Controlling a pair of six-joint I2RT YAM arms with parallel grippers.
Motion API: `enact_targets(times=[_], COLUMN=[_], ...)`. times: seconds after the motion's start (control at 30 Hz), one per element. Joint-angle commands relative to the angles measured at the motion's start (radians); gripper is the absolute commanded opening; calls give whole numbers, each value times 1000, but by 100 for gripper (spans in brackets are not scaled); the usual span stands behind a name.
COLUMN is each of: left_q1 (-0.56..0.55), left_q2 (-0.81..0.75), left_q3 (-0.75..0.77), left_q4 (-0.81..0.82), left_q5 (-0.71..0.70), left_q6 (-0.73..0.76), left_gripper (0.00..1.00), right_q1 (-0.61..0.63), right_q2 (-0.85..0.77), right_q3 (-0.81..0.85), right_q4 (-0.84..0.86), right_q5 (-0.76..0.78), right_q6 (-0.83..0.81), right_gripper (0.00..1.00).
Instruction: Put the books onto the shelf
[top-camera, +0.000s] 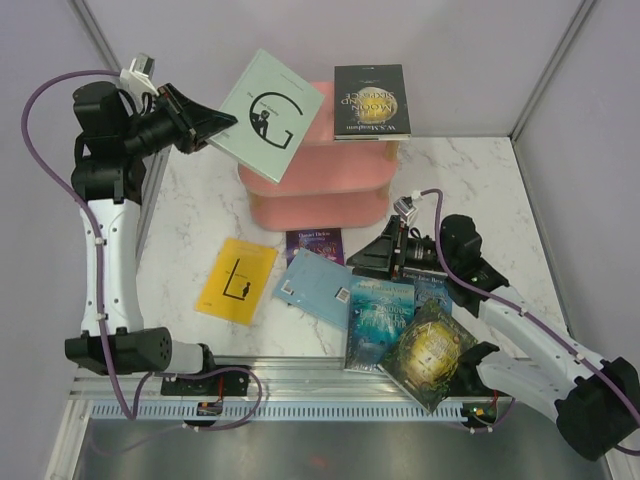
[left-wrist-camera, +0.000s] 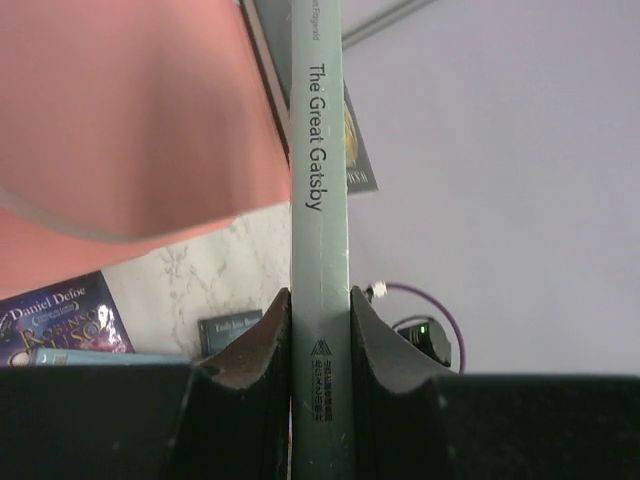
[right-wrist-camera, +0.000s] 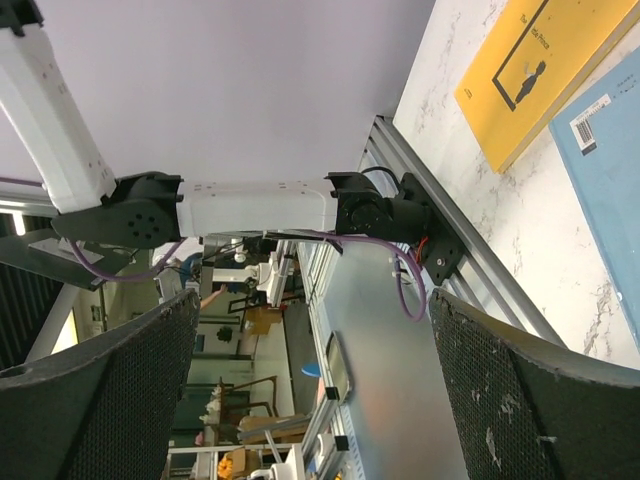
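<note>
Hanging tilted over left end of pink shelf (top-camera: 322, 198): grey-green book (top-camera: 268, 115), spine clamped between left fingers (left-wrist-camera: 255, 375). Black book (top-camera: 370, 100) flat on shelf top. Other books (top-camera: 315, 288) loose on worktop (top-camera: 190, 215) before shelf. Right fingers (right-wrist-camera: 110, 400) spread wide, empty, just before shelf.

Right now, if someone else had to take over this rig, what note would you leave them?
Left tool: shut on The Great Gatsby, held tilted over the left end of the pink shelf, not yet set down.
Right tool: open, empty, above the books on the table.
Done: the black Moon and Sixpence lies on the top tier.
Left: place Gatsby, then six on the table: yellow book, light blue book, Robinson Crusoe, teal book, dark blue book, green-gold book.
</note>
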Motion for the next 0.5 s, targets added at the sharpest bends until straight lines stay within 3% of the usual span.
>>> enact_targets(times=[0.0, 0.17, 0.47], left_q1=[12, 10, -8], left_q2=[23, 34, 45], left_q3=[-23, -135, -240], left_q4=[313, 429, 456], left_q5=[-84, -209, -346], left_q6=[-187, -307, -332], left_gripper=[2, 2, 2], right_q1=[-3, -6, -6], right_q2=[-27, -42, -23], right_q3=[-13, -36, -47], right_q4=[10, 0, -6], right_q5=[13, 19, 26], right_q6=[-14, -17, -30], right_gripper=[98, 98, 98])
